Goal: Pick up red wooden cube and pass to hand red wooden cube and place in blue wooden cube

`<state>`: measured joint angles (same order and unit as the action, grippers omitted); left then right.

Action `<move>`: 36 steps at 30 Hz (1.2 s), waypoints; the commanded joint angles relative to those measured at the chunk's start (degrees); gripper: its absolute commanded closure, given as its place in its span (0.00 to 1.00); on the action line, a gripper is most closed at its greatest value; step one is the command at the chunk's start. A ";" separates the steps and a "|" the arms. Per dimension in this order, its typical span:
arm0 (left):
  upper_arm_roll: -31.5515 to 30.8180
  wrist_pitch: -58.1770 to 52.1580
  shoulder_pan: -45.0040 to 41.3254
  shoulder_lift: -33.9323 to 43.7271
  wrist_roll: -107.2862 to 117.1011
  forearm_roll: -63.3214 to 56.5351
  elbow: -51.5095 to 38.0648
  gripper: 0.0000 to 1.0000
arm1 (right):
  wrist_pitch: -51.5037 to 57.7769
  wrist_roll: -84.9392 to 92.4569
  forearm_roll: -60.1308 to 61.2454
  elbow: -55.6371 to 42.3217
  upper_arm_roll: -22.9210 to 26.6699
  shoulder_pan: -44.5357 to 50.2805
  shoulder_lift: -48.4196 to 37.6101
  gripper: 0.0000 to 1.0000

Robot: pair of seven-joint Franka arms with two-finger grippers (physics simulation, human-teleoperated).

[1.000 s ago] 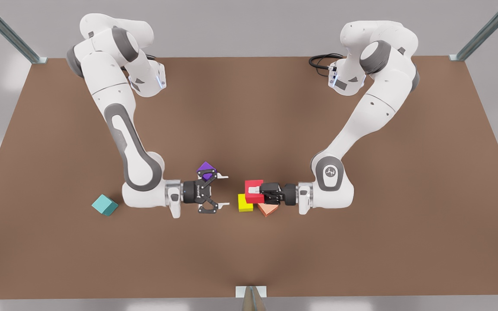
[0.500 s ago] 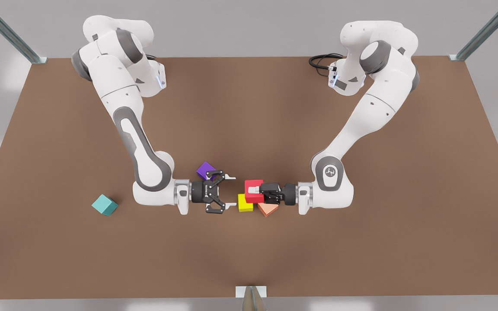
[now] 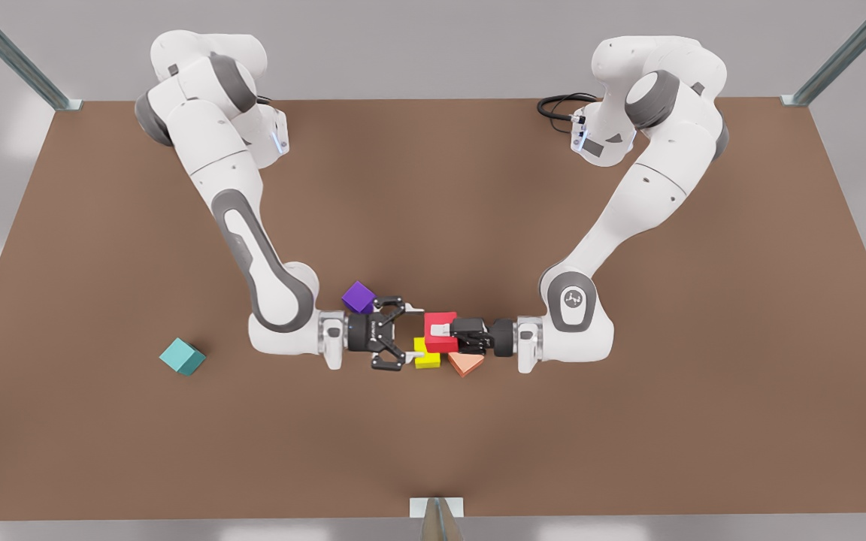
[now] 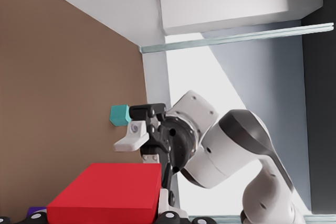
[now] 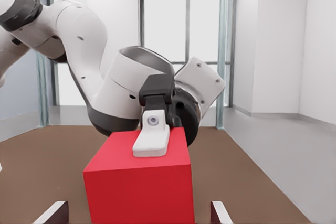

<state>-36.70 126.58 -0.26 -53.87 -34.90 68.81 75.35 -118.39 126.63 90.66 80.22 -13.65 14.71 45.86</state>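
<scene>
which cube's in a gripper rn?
The red wooden cube, clamped in the left gripper, on the front view's right; the open right gripper faces it. The purple cube, yellow cube, salmon cube and blue wooden cube lie on the table.

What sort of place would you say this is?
Likely a simulated lab bench: a brown table with metal frame posts, the left gripper holding the red cube out to the open right gripper.

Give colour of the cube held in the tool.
The held cube is bright red; right wrist view shows it best.
</scene>
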 commanded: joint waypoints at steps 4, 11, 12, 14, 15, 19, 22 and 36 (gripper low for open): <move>-0.04 -0.54 -0.09 0.08 -2.01 1.32 -0.02 0.45 | -1.66 3.01 0.83 -0.85 -0.15 0.32 0.55 0.00; -0.04 -0.37 -0.18 0.08 -2.01 1.32 -0.02 0.45 | -2.89 2.57 1.89 -1.82 -0.68 1.29 1.25 0.00; -0.04 -0.28 -0.18 0.08 -2.01 1.32 -0.02 0.45 | -3.07 2.48 1.89 -1.91 -0.68 1.38 1.25 0.00; -0.04 -0.28 -0.18 0.08 -2.01 1.32 -0.02 0.45 | -3.51 2.39 1.89 -2.00 -1.12 1.46 1.34 0.00; -0.04 -0.28 -0.18 0.08 -2.01 1.32 -0.02 0.45 | -3.60 2.31 2.32 -2.26 -1.12 1.73 1.34 0.00; -0.04 -0.19 -0.18 0.17 -2.01 1.32 -0.02 0.45 | -4.30 1.69 2.67 -2.61 -1.12 2.43 1.43 0.00; -0.04 -0.19 -0.27 0.17 -2.01 1.32 -0.02 0.45 | -4.65 1.60 2.85 -2.70 -1.12 2.69 1.43 0.00; -0.04 -0.10 -0.45 0.08 -2.01 1.41 -0.02 0.45 | -5.44 1.08 3.29 -3.93 -1.12 3.49 2.13 0.26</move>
<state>-36.69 127.02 -0.68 -53.87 -34.67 69.49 75.34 -123.62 128.04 93.90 76.38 -14.79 18.19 48.06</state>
